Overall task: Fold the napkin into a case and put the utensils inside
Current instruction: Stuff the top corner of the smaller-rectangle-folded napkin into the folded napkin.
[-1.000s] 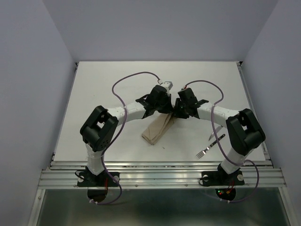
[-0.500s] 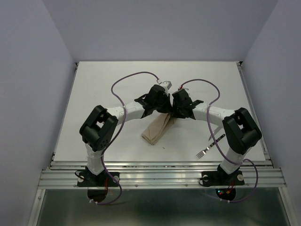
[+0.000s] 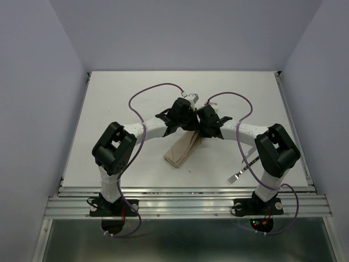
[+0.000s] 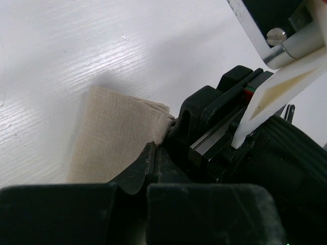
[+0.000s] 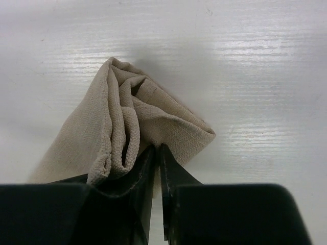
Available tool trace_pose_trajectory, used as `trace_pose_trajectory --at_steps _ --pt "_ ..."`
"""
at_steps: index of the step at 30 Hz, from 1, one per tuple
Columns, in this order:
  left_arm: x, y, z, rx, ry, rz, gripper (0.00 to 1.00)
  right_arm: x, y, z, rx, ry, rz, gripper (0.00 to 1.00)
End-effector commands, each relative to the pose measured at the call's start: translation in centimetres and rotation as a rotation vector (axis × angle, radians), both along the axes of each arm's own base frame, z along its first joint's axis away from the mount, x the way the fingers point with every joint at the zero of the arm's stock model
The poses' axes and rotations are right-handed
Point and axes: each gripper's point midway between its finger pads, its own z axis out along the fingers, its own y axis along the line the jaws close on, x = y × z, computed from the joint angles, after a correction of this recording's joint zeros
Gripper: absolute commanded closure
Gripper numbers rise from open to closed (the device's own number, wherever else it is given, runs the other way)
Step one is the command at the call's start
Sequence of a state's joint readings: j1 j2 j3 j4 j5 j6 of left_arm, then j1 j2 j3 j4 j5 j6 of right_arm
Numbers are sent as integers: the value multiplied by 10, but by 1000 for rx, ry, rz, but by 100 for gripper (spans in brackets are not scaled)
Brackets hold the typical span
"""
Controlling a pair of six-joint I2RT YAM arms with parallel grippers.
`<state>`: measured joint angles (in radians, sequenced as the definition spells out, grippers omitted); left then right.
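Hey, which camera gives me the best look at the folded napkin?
The right wrist view: the napkin is large in the frame, its bunched layers clear, with the right pincer at its near edge. The top view shows only a narrow tan strip, its far end hidden. The left wrist view shows one flat corner.

No readable text, label, brand or number shows anywhere.

Case [image 3: 180, 154] far end unseen overhead

Coarse-woven matt cloth napkin [image 5: 166, 120]
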<state>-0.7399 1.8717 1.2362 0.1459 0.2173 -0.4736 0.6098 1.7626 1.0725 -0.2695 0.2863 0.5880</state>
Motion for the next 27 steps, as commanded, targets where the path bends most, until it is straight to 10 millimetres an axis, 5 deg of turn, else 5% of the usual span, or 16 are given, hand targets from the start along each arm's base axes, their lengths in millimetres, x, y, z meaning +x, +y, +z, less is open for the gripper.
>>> trace_pose_trajectory --at_steps 1,6,14,27 --pt "-4 -9 25 -66 -43 -29 100 13 2 26 19 -81 -51 88" --pt "-6 -11 19 -67 -23 -46 100 13 -2 36 53 -120 -96 99" --pt "-11 -8 17 -66 -20 -53 100 11 -2 42 92 -154 -104 99" --pt "-26 -9 -19 -17 48 -144 100 7 -9 33 133 -122 -130 99"
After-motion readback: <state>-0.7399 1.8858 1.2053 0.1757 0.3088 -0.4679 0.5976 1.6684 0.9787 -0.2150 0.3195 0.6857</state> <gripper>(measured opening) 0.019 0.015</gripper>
